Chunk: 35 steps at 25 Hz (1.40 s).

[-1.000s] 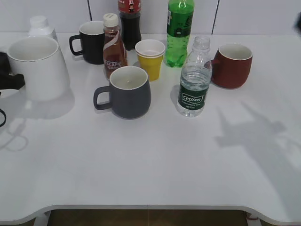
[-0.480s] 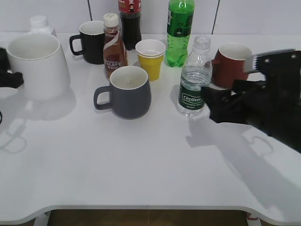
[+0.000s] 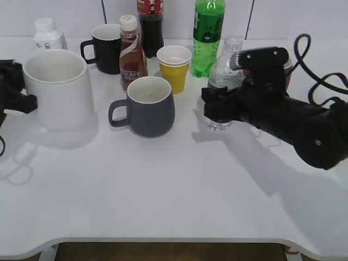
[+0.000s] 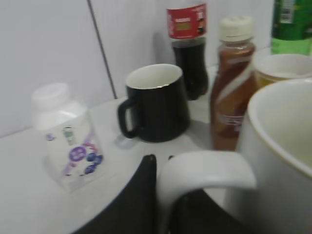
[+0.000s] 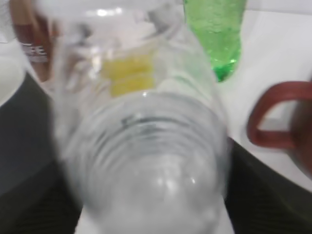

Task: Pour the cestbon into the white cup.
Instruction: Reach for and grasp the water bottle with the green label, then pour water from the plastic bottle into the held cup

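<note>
Cestbon flanked by the right gripper, white cup held at its handle

The cestbon (image 3: pixel 222 76) stands mid-table; the right gripper (image 3: pixel 217 109), reached in low, is set around it, closure not discernible. Water could be spilled if the capless bottle is tipped early. The white cup (image 3: pixel 57 87), far left, is clasped by the left gripper (image 4: pixel 163 195).

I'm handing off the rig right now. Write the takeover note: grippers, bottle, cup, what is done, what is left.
Right gripper: around the Cestbon bottle, which stands upright on the table by the red mug; firm grip cannot be confirmed.
Left gripper: jaws either side of the white cup's handle; they are clamped.
White cup: upright at the table's left, looks empty.
Done: both arms at their objects.
Left: lift the bottle, bring bottle and cup together, pour.
</note>
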Each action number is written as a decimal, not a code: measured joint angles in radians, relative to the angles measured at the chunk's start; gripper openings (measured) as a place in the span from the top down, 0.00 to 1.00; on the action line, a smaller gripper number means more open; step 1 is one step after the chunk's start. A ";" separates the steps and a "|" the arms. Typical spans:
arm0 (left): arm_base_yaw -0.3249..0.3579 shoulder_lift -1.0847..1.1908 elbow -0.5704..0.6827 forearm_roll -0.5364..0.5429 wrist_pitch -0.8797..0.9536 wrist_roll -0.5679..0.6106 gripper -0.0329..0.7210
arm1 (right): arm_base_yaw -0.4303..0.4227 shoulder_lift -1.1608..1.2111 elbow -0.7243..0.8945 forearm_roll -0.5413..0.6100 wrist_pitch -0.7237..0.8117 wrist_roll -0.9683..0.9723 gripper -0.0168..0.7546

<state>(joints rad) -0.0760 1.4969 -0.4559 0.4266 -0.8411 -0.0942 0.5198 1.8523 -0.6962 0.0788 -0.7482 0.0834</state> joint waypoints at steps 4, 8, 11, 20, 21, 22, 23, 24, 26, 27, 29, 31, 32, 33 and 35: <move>-0.081 -0.060 0.000 0.012 0.107 -0.022 0.91 | 0.000 0.003 -0.020 -0.111 0.025 -0.003 0.34; -0.197 -0.116 0.000 0.017 0.174 -0.035 0.91 | 0.002 -0.082 -0.016 -0.312 0.136 -0.004 0.34; -0.285 -0.132 0.000 0.020 0.185 -0.036 0.91 | 0.003 -0.199 -0.018 -0.360 0.205 -0.054 0.34; -0.442 -0.132 0.000 -0.006 0.219 -0.039 0.91 | 0.003 -0.373 -0.106 -0.576 0.396 -0.226 0.34; -0.450 -0.132 0.000 -0.011 0.219 -0.039 0.91 | 0.003 -0.373 -0.113 -0.620 0.398 -0.227 0.34; -0.455 -0.132 0.000 -0.015 0.221 -0.039 0.91 | 0.004 -0.373 -0.118 -0.654 0.398 -0.229 0.34; -0.457 -0.132 0.000 -0.017 0.221 -0.039 0.91 | 0.006 -0.373 -0.123 -0.690 0.401 -0.231 0.34; -0.459 -0.132 0.000 -0.018 0.221 -0.039 0.91 | 0.012 -0.373 -0.126 -0.721 0.407 -0.237 0.34; -0.459 -0.132 0.000 -0.024 0.221 -0.043 0.91 | 0.033 -0.373 -0.139 -0.757 0.449 -0.272 0.34; -0.460 -0.132 0.000 -0.025 0.221 -0.046 0.91 | 0.045 -0.373 -0.145 -0.767 0.468 -0.295 0.34; -0.463 -0.132 0.000 -0.025 0.221 -0.051 0.91 | 0.067 -0.369 -0.162 -0.774 0.497 -0.345 0.34; -0.470 -0.132 0.000 -0.026 0.221 -0.053 0.91 | 0.085 -0.359 -0.178 -0.777 0.508 -0.402 0.34; -0.477 -0.132 0.000 -0.026 0.222 -0.053 0.91 | 0.091 -0.356 -0.184 -0.778 0.509 -0.426 0.34; -0.484 -0.132 0.000 -0.026 0.224 -0.053 0.91 | 0.098 -0.351 -0.189 -0.778 0.512 -0.458 0.34; -0.499 -0.132 0.000 -0.026 0.226 -0.053 0.91 | 0.110 -0.341 -0.193 -0.778 0.512 -0.528 0.34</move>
<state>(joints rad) -0.5747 1.3650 -0.4559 0.4007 -0.6155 -0.1470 0.6299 1.5115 -0.8892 -0.6993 -0.2358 -0.4445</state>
